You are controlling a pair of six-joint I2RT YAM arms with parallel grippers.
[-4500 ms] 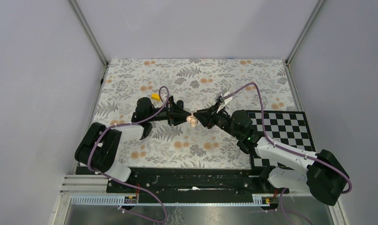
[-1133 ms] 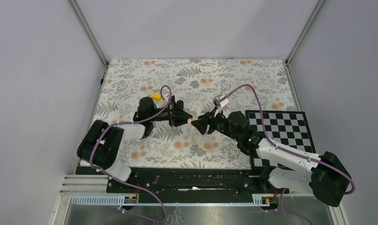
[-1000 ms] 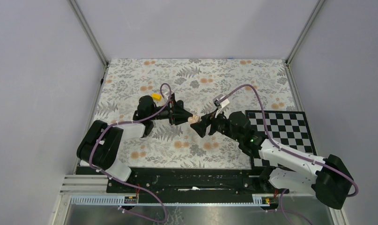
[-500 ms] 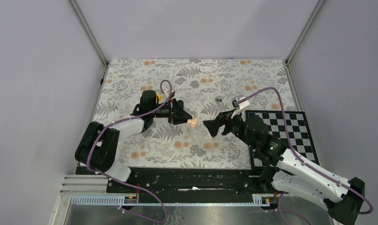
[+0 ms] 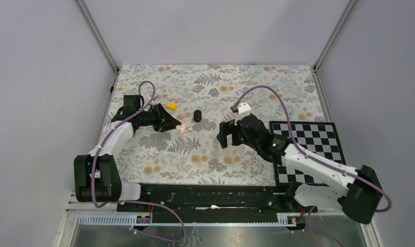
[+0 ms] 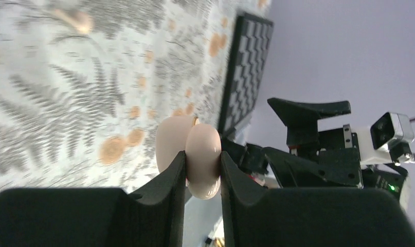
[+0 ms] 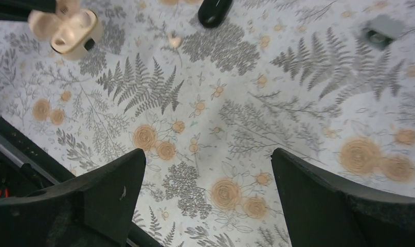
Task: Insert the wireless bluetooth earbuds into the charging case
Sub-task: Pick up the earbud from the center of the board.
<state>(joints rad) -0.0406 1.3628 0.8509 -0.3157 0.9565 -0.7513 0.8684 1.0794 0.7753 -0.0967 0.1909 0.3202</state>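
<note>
Left wrist view: my left pincer point(image 6: 201, 163) pinches the peach piece point(image 6: 203, 146); right pincer point(image 7: 202, 160) gapes, so I'd lower it squarely over the loose earbud point(image 7: 214, 10).

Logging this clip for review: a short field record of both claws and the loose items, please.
left claw: shut on the peach piece
right claw: open, empty, above the floral cloth
black oval object: lying on the cloth, touched by neither claw
yellow object: on the cloth near the left claw
grey piece: loose on the cloth
</note>
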